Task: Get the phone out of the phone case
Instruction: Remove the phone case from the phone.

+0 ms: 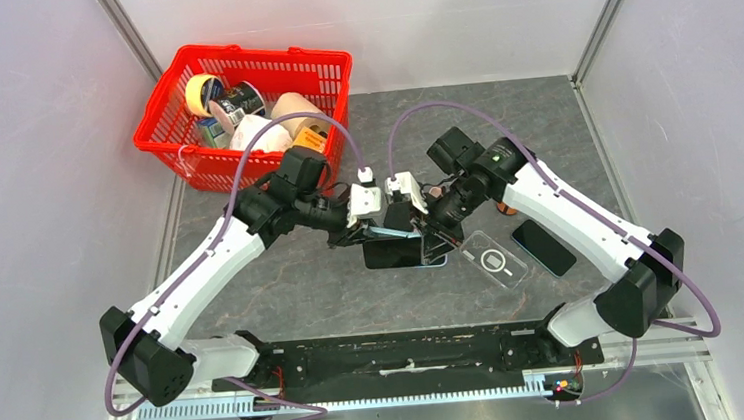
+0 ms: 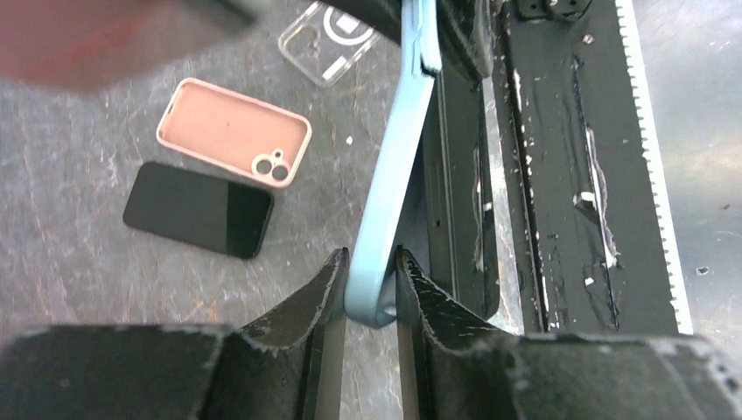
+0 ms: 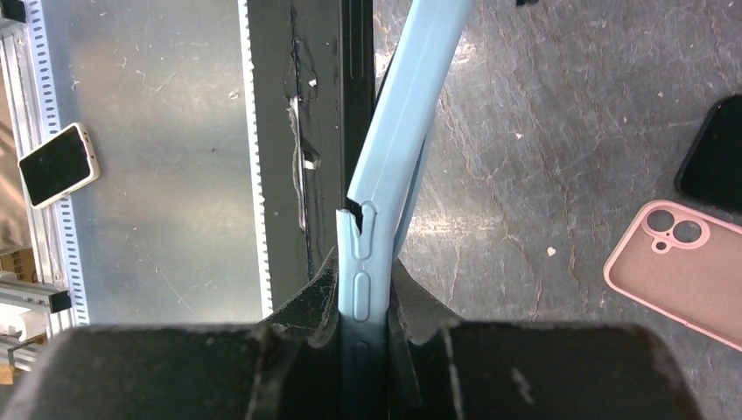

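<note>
You have three phones to count: one cased phone [image 1: 391, 253] in the light-blue case [image 2: 394, 175] at centre, one bare black phone [image 1: 544, 248] at four o'clock, and one pale-edged phone [image 3: 58, 164] at nine o'clock in the right wrist view. That makes three cases with the clear case [image 1: 493, 259] and the pink case [image 2: 234, 131]. One red basket [image 1: 199, 168] sits at ten o'clock, its contents too jumbled to count.

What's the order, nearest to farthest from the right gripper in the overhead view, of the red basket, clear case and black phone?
From the right gripper, shut on the blue case:
1. clear case, just to its right.
2. black phone, farther right.
3. red basket, far back left.
</note>
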You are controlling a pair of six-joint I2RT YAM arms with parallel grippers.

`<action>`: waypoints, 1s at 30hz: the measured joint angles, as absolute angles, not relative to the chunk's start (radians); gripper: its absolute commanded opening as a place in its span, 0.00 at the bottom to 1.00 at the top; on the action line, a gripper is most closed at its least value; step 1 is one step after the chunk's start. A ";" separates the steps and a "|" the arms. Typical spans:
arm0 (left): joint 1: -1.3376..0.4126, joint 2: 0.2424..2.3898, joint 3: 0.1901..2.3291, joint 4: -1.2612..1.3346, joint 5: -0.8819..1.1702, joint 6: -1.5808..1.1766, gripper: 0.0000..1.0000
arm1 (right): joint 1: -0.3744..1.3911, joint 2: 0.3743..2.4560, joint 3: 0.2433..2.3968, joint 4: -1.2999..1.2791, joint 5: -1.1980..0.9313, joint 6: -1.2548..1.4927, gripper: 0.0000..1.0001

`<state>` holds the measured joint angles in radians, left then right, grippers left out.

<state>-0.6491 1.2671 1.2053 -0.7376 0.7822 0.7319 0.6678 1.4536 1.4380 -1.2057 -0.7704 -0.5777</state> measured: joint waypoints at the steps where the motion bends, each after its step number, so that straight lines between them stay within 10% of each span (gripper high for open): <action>1: -0.645 1.261 1.205 -0.754 0.766 0.735 0.31 | 0.666 1.451 1.433 -1.200 -0.776 -0.577 0.00; 18: -0.384 1.265 1.296 -1.056 0.685 0.837 0.31 | 0.626 1.371 1.414 -1.101 -0.915 -0.576 0.00; 30: -0.333 1.228 1.349 -1.257 0.981 0.733 0.30 | 0.558 1.420 1.439 -1.092 -1.054 -0.520 0.00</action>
